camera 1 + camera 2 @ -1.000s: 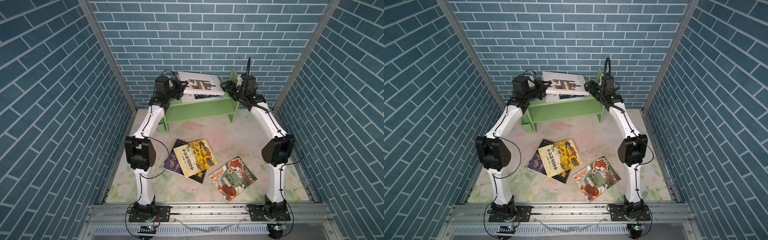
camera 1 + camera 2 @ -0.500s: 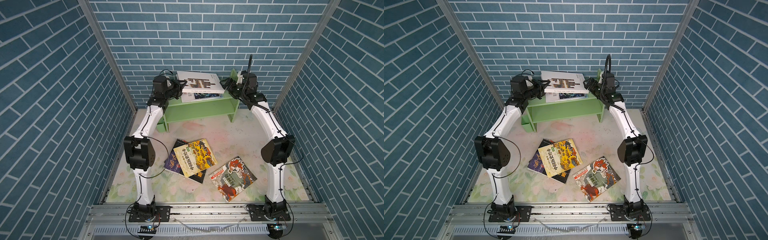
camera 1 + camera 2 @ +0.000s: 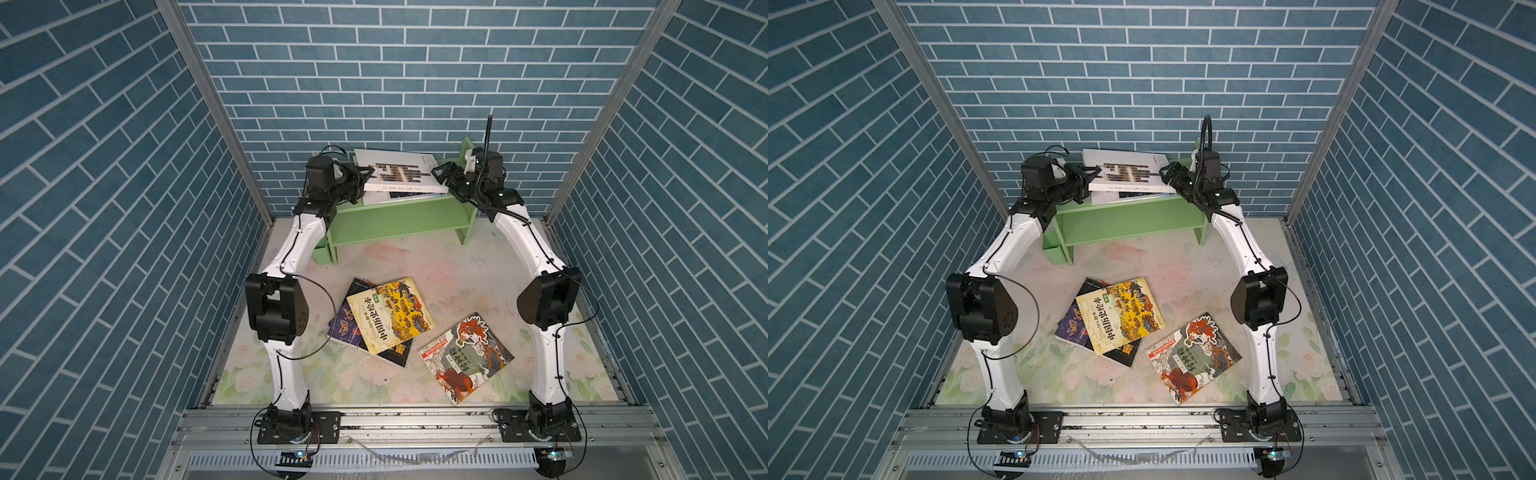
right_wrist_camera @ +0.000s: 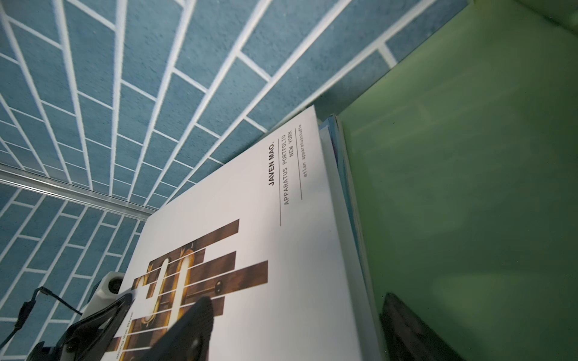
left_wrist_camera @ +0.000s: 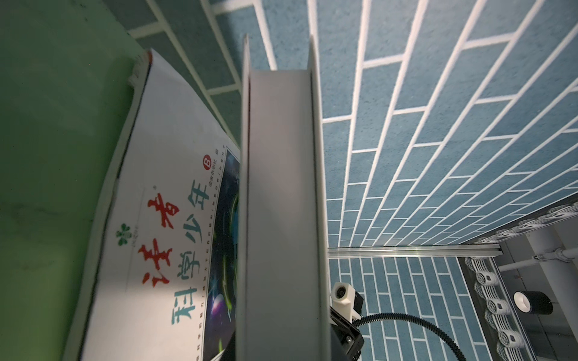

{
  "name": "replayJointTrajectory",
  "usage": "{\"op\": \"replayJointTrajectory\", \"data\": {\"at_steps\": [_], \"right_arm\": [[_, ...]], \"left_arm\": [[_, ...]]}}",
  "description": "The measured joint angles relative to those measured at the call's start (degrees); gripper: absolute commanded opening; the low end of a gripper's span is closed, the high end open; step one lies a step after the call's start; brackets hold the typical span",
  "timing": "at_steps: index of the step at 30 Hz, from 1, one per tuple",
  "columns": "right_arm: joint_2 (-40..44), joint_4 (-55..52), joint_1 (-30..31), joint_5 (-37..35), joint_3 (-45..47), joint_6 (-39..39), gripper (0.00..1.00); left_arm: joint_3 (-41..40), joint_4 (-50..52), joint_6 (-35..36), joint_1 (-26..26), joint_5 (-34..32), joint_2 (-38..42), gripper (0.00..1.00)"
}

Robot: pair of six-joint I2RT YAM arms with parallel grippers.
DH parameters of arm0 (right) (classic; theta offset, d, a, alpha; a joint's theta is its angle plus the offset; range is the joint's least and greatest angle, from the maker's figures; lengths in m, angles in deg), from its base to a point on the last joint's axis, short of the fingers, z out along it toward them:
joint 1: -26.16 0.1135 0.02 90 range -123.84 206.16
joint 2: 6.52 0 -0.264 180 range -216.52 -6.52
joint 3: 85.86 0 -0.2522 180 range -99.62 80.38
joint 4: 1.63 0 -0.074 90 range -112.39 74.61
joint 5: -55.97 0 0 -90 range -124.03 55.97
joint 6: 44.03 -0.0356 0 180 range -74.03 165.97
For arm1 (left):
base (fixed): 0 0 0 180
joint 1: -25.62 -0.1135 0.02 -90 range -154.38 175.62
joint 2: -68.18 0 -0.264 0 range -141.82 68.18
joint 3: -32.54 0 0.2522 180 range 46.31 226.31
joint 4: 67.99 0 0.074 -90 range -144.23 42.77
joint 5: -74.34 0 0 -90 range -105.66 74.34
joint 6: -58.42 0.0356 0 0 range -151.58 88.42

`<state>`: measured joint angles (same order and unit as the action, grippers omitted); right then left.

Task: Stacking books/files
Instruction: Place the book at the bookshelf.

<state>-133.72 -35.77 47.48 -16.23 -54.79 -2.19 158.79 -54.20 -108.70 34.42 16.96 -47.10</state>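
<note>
Left tool (image 3: 368,175) clamped on the white book (image 3: 399,176) — right tool (image 3: 439,171), beside it, jaws apart.

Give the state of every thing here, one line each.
large white book, over the white-blue book, edge gripped.
white-blue book, flat on the green shelf.
yellow book, flat, overlapping purple book and black book.
beast book, flat, lying alone.
left end effector, shut on large white book.
right end effector, open beside it.
</note>
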Motion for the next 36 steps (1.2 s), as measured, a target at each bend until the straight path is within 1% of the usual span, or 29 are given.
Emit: {"op": "replayJointTrajectory", "data": {"at_steps": [20, 36], "right_arm": [[0.0, -1.55, 0.92, -1.9, 0.0, 0.7, 0.84], [0.0, -1.68, 1.14, -2.62, 0.0, 2.08, 0.84]], "left_arm": [[-3.3, -3.48, -0.74, -0.37, 1.03, 0.96, 0.25], [-5.27, -5.88, -3.17, -0.59, 1.99, 0.96, 0.25]]}}
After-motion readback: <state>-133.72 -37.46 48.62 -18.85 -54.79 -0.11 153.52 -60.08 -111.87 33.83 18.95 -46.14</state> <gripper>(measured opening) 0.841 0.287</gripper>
